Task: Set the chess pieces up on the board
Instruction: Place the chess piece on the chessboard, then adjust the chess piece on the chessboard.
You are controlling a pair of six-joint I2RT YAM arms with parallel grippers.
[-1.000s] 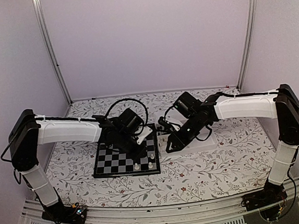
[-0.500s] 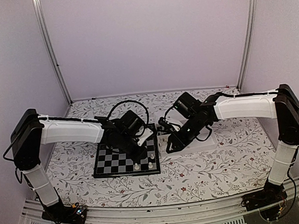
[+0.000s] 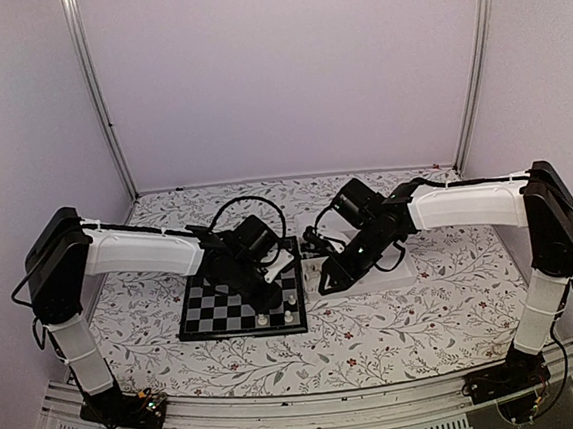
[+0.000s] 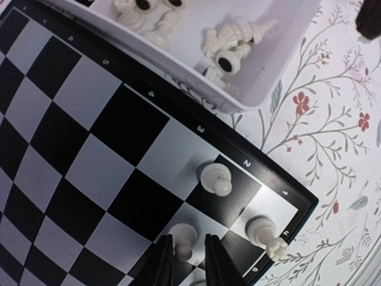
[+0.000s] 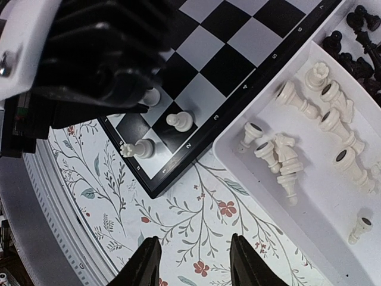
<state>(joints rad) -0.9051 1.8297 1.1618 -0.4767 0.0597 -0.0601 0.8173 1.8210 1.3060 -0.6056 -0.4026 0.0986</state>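
The board (image 3: 219, 309) (image 4: 89, 149) lies left of centre. On its near right corner stand white chess pieces: a rook (image 4: 265, 233) (image 5: 138, 148), a pawn (image 4: 214, 177) (image 5: 180, 121) and a second pawn (image 4: 181, 241). My left gripper (image 4: 189, 262) (image 3: 274, 298) is low over that second pawn, its jaws slightly open around it; the left finger touches it and a small gap shows on the right. My right gripper (image 5: 193, 262) (image 3: 325, 283) hangs open and empty over the floral cloth between the board's corner and the tray.
A white tray (image 5: 321, 196) (image 4: 286, 47) (image 3: 392, 270) lies against the board's right side. It holds several loose white pieces (image 5: 283, 152) lying on their sides, and black ones (image 5: 357, 42) in its far compartment. The table's rail runs close to the board's corner.
My left gripper's jaws have parted a little around the pawn standing on the board. The left arm shifted slightly; the right arm has stayed put.
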